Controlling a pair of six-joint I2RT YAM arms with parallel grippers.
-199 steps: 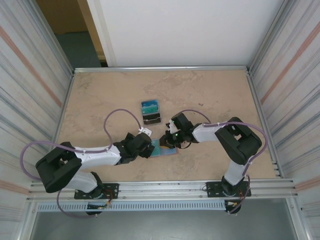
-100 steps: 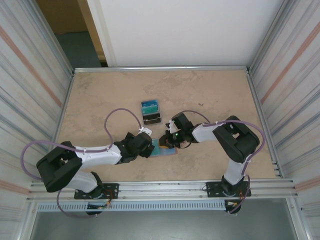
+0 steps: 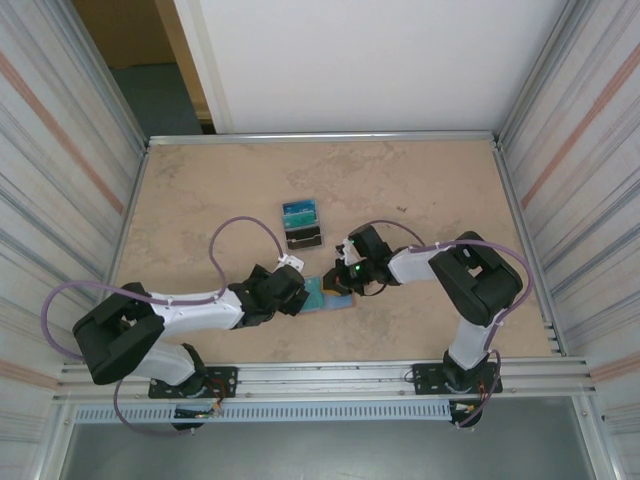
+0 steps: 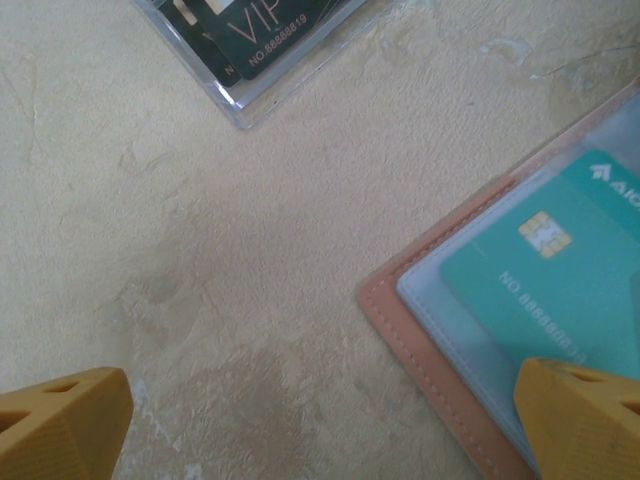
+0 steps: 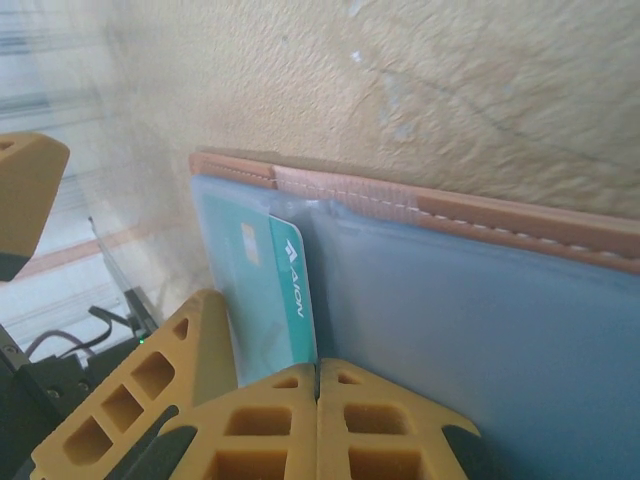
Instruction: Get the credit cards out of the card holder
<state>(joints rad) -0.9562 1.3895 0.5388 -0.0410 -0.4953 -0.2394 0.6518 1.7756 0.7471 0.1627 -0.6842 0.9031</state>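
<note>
Now the right gripper (image 5: 318,380) has shut at the teal credit card (image 5: 270,300) edge inside the card holder (image 5: 450,215), seemingly ready to pull, while the left gripper (image 4: 320,420) gapes beside it.

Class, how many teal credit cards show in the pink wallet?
1: a teal credit card in the clear sleeve of the open pink wallet; others may be hidden beneath.

A matt, mottled beige surface (image 4: 250,250) with a rough, stone-like grain is shown. The card holder (image 4: 440,380) is seen as salmon-pink leather-like material, stitched at the edge and lined with a cloudy blue-grey plastic sleeve (image 5: 480,330). A smooth teal plastic credit card (image 4: 560,290) is tucked inside. The fingers (image 5: 250,430) of the right hand (image 5: 318,375) are matt yellow moulded plastic.
</note>
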